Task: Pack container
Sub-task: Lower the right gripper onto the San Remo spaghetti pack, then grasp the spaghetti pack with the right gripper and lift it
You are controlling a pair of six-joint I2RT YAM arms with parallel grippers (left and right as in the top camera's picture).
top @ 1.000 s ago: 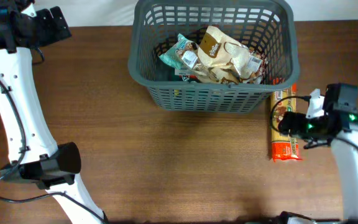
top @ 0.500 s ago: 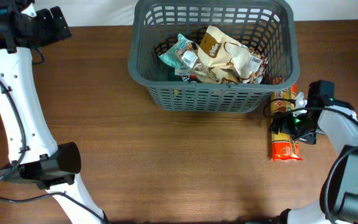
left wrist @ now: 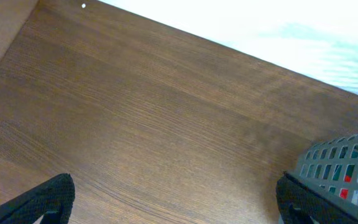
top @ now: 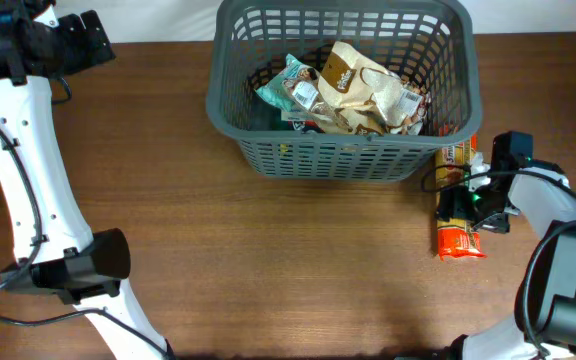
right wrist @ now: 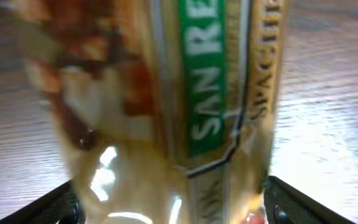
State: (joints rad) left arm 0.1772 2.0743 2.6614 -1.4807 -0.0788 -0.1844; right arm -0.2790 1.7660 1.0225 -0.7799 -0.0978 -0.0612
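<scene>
Reaching for what, at that moment? the operator asked.

Me: For the spaghetti packet (top: 461,241). It lay flat on the table (top: 268,260) at about four o'clock. Its far end was just beside the near right corner of the basket (top: 343,160). The basket itself sat at twelve o'clock with several bags (top: 363,90) already in it.

Operator: And your grippers?

Me: My right gripper (top: 471,200) was low over the packet, jaws apart, one of the fingers (right wrist: 58,202) on each side of its narrow width. I could not tell whether the pads were touching the film; nothing was clamped. My left gripper (left wrist: 176,202) hung at ten o'clock over bare wood, jaws wide apart and empty.

Operator: How did you expect the packet to behave?

Me: I judged it light and long, stiff along its length but brittle inside, so a hard pinch could have snapped the strands. The film shone under the light, so I reckoned it was slippery. I thought the best hold was across the width near the middle, where it would balance and not droop or slide out at one end.

Operator: And the basket?

Me: It looked rigid, with latticed sides and a thick rim. I meant to clear that rim, not lift the basket.
</scene>
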